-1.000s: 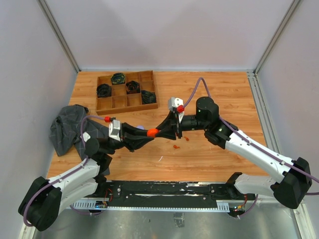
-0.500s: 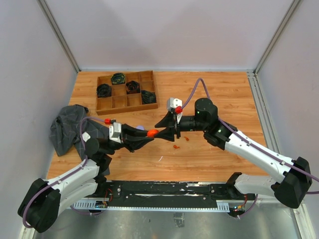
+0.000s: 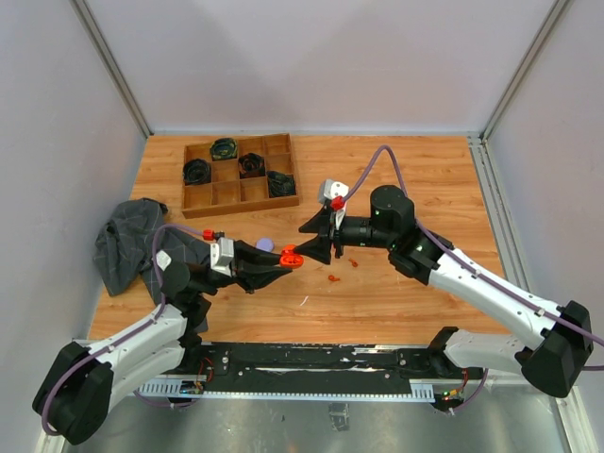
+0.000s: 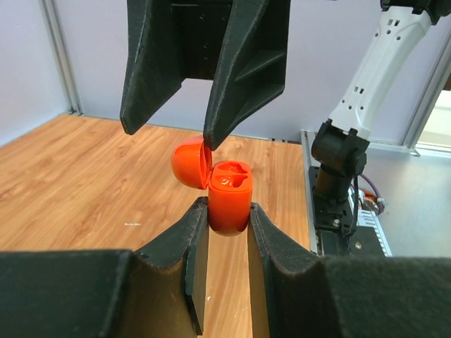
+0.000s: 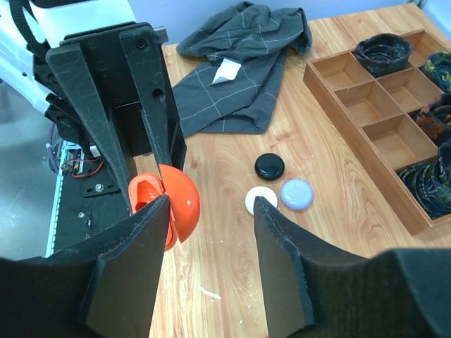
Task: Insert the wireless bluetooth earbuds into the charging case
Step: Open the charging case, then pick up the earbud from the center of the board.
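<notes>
Left fingers [image 4: 194, 243] clenched on open orange case [image 4: 230, 201]; right fingers [image 5: 278, 246] spread, empty, at its lid [image 4: 189, 162]. Risk: a nudge shuts it or twists it loose.

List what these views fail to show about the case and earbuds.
Case interior: left wrist view, glossy orange wells too small to tell whether a bud sits inside; right wrist view, lid blocks most of it.
Red specks: top view, too small to confirm as earbuds.
White puck: right wrist view, right finger covers part.
</notes>
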`<state>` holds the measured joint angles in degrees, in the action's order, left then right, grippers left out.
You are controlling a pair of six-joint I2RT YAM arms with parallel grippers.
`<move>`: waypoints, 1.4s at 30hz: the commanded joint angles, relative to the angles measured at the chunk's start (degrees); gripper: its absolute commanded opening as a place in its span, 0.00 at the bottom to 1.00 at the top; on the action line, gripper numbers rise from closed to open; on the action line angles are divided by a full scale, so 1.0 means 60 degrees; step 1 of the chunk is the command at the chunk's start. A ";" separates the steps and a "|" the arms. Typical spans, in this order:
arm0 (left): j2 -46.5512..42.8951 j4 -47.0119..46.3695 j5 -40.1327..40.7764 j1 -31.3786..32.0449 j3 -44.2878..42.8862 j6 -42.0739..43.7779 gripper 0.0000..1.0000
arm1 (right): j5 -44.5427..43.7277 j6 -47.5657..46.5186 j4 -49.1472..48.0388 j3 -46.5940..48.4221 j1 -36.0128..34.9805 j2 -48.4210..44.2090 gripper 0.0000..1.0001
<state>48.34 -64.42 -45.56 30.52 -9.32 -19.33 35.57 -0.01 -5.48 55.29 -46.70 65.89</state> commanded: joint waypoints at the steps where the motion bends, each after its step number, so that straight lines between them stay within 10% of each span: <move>1: -0.0272 -0.0032 -0.0048 0.0069 0.0117 0.0283 0.00 | -0.0945 -0.0137 0.0398 0.0438 -0.0086 -0.0120 0.52; 21: -0.1018 0.1300 0.3623 0.0054 0.1273 0.0673 0.00 | -0.4673 0.0205 0.5099 0.0530 0.0367 0.0669 0.65; 42: -0.1706 0.2213 0.4265 0.0054 0.1406 0.1111 0.00 | -0.3679 -0.0475 0.6362 0.1239 0.0576 0.5029 0.57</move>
<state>39.16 -51.37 -21.50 30.57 -0.78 -13.96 11.51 -0.71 30.17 59.42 -44.84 92.64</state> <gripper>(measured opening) 0.276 0.577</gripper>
